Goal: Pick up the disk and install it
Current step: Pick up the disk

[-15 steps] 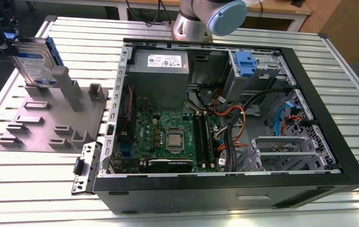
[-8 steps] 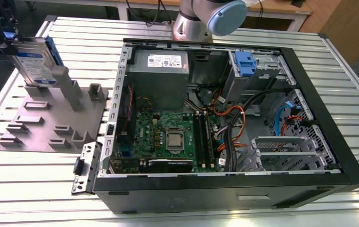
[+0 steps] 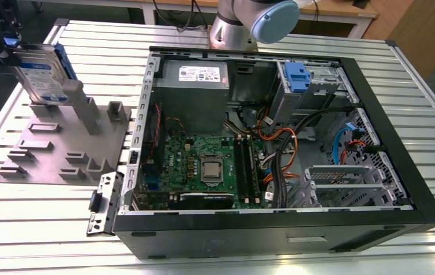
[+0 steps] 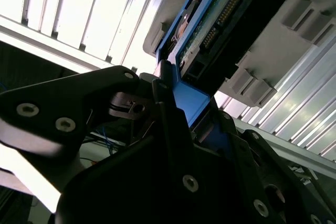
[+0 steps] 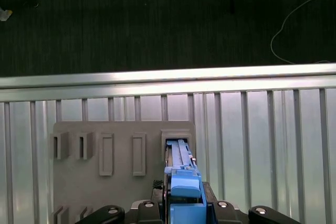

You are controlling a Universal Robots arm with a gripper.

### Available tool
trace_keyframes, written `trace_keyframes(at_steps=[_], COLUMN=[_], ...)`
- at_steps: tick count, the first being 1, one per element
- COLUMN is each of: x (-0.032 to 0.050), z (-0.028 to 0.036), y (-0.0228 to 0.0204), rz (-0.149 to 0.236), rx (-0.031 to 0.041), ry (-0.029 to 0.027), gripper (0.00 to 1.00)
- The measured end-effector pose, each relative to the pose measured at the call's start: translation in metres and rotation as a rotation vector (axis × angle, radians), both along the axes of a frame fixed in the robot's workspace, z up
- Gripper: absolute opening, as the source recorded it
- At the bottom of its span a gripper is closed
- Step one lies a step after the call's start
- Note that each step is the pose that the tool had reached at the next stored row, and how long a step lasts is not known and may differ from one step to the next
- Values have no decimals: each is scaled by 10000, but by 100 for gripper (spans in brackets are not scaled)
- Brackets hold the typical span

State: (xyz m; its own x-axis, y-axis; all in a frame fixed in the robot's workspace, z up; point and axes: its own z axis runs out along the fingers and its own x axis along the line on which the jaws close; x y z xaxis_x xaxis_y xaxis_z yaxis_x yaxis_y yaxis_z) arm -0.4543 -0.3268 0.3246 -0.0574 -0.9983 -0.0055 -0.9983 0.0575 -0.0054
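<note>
Blue-framed, rigid, fairly heavy and shock-sensitive, the disk (image 3: 38, 71) stands upright in the grey fixture (image 3: 46, 154) near the surface's (image 3: 34, 229) far corner at the exterior view's left, the end effector (image 4: 189, 106) clamping its blue end.

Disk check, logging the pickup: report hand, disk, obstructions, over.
Hand shut on disk, at its blue end. Disk upright at grey fixture slot. Tall post close beside it.
</note>
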Motion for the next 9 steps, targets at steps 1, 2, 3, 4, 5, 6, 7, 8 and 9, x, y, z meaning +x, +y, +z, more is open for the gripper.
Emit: trace_keyframes(at_steps=[1, 2, 3, 4, 5, 6, 7, 8, 9], x=[0, 0, 0, 0, 0, 0, 0, 0, 0], z=[2, 4, 6, 8, 9, 10, 13, 16, 18], y=[0, 0, 0, 0, 0, 0, 0, 0, 0], rz=[0, 0, 0, 0, 0, 0, 0, 0, 0], rx=[0, 0, 0, 0, 0, 0, 0, 0, 0], ry=[0, 0, 0, 0, 0, 0, 0, 1, 2], gripper=[36, 36, 36, 36, 36, 36, 36, 36, 36])
